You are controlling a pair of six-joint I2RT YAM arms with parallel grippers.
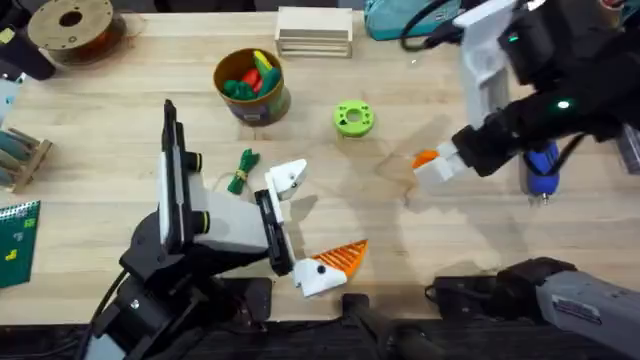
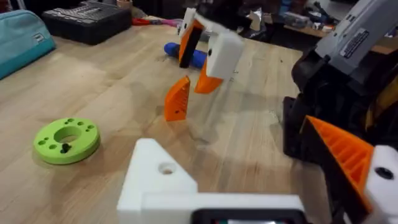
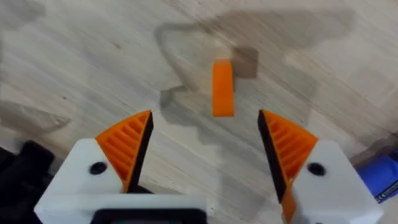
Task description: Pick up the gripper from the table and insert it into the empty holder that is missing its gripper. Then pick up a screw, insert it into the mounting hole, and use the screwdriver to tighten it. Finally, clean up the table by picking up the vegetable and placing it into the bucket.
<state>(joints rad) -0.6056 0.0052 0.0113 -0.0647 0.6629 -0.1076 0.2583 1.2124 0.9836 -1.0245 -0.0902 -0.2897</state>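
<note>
The loose orange gripper (image 3: 222,87) stands on edge on the wooden table (image 1: 420,250); it is also visible in the left wrist view (image 2: 177,98). My right gripper (image 3: 205,140) hovers open just above it, one orange pad on either side without touching. My left gripper (image 1: 312,220) is open and empty. One of its fingers is the bare white holder (image 1: 290,178) with a small hole (image 2: 166,168); the other bears an orange tip (image 1: 343,257). The blue screwdriver (image 1: 542,168) lies beyond the right gripper. The green vegetable (image 1: 243,170) lies beside the left arm, below the bucket (image 1: 252,85).
A green ring disc (image 1: 352,118) with a small dark piece (image 2: 65,147) on it sits mid-table. At the back are a filament spool (image 1: 70,25), a wooden box (image 1: 314,32) and a teal pouch (image 1: 400,20). A green board (image 1: 15,235) lies at the left edge.
</note>
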